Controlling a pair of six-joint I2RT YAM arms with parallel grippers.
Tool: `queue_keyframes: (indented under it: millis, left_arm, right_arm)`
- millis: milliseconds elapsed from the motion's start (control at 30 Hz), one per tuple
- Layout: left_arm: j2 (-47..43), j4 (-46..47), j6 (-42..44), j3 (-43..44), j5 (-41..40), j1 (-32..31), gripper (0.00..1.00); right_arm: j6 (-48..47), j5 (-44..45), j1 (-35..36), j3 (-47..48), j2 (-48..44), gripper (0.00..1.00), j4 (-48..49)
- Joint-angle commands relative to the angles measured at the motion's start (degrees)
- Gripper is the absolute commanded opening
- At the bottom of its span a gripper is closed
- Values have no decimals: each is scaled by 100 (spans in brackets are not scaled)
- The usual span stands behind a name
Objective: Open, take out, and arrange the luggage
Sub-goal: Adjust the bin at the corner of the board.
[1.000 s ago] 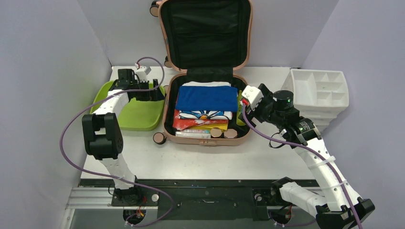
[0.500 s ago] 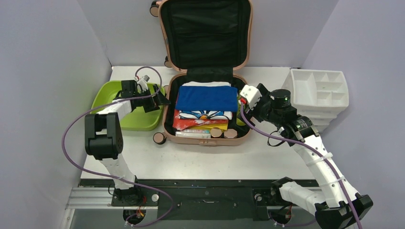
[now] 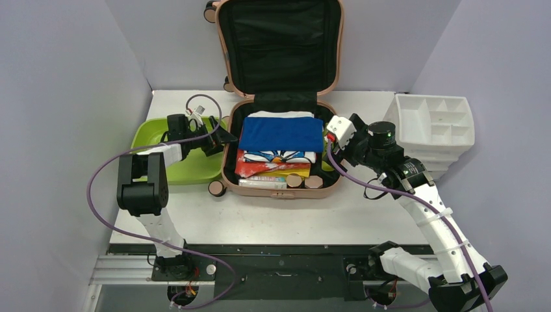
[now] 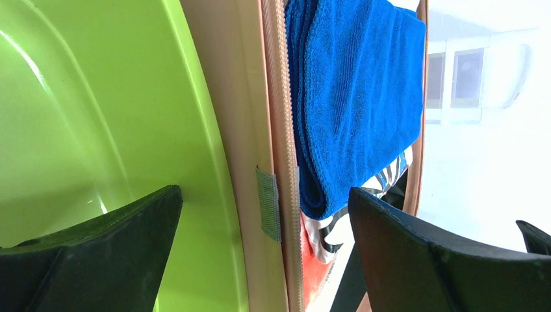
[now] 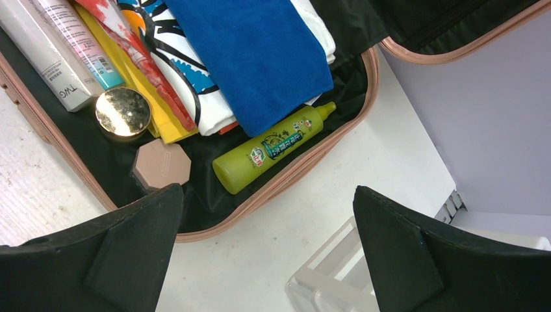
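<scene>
Salmon-pink hard-shell plastic suitcase [image 4: 224, 97]: smooth, satin shell. Black fabric lining [image 3: 279, 45]: matt. Folded blue terry-cloth towel [image 3: 281, 133]: rough looped pile. Lime-green plastic tub [image 4: 78, 117], at 9 o'clock of the suitcase: smooth, glossy. Olive-green plastic bottle [image 5: 273, 148]: glossy. White plastic drawer organizer [image 3: 455, 135], at 3 o'clock: matt.

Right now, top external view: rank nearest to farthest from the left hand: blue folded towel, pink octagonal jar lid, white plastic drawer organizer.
1. blue folded towel, just right of the left hand, inside the salmon-pink suitcase.
2. pink octagonal jar lid, in the suitcase's near-right corner.
3. white plastic drawer organizer, at the table's far right edge.
</scene>
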Motion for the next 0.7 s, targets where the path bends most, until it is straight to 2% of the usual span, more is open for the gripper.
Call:
queue_keyframes:
  millis: [0,200,233,400,533,667]
  left_arm:
    - [-17,320,4,100,320,-164,96]
    - [-46,7,473,306,436,-169,96]
    - [-44,-48,577,351,505,-320,96]
    - [-169,-633,1060,620,567,-429,96]
    - [-715,-1366,1515,1156,-119,-262,96]
    - [-1388,-1692,1971,1606,-547,-243,96]
  right_arm:
    - [76,28,-45,43,-53,100,229]
    - [51,40,-44,43,-49,100,210]
    - [54,33,-44,50,-51,100,209]
    - [58,59,-44,118,-56,100,174]
    - [69,323,-44,42,-125,100,339]
    - [33,568,-38,-2,-170,100,549]
